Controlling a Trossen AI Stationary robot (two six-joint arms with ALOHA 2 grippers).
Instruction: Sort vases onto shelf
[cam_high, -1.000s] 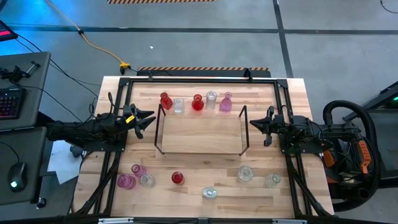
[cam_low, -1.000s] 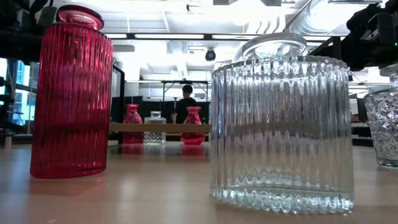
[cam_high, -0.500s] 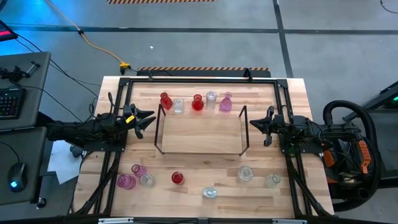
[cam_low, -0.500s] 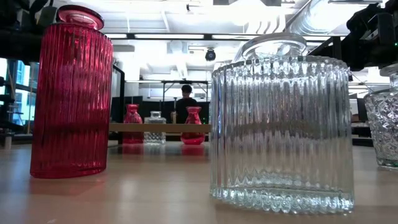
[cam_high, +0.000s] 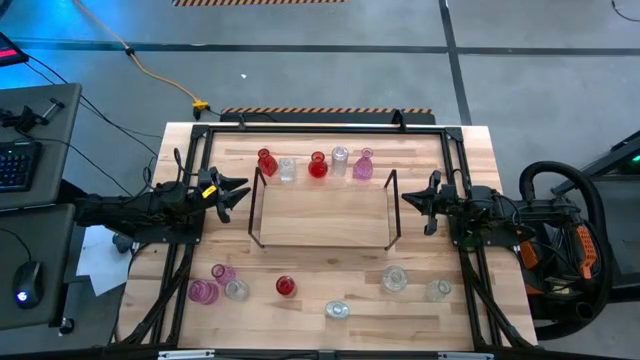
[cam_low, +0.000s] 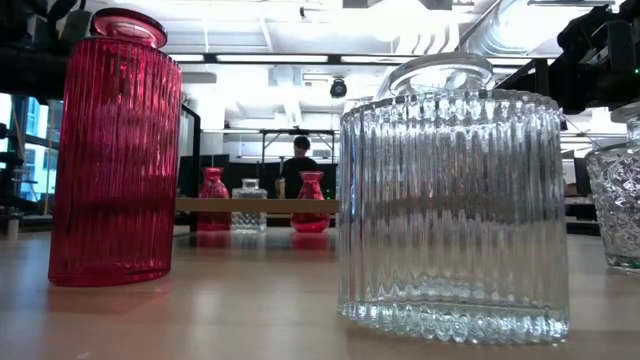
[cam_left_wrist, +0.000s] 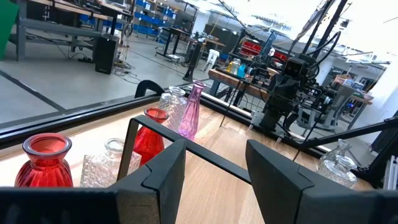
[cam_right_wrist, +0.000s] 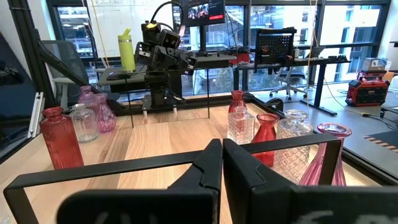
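Left of the shelf, just off its wire end frame, the left gripper hangs with its fingers parted and nothing between them. The shelf's long axis runs from one gripper to the other, and its wooden board carries no vase yet. Behind the shelf stands a row of five: a red vase, a clear one, a second red, a second clear and a pink vase, all upright with mouths up. In front of the shelf lie the rest: a pink cluster and a clear vase toward the left, a red ribbed vase and a clear ribbed vase near the middle, and two clear ones toward the right. Right of the shelf, the right gripper waits by the other end frame, fingers pressed together and empty. Judging by position, the left gripper is nearer the red vase behind the shelf and the pink cluster, so a first pick would likely reach backward or forward from the shelf's end rather than across it.
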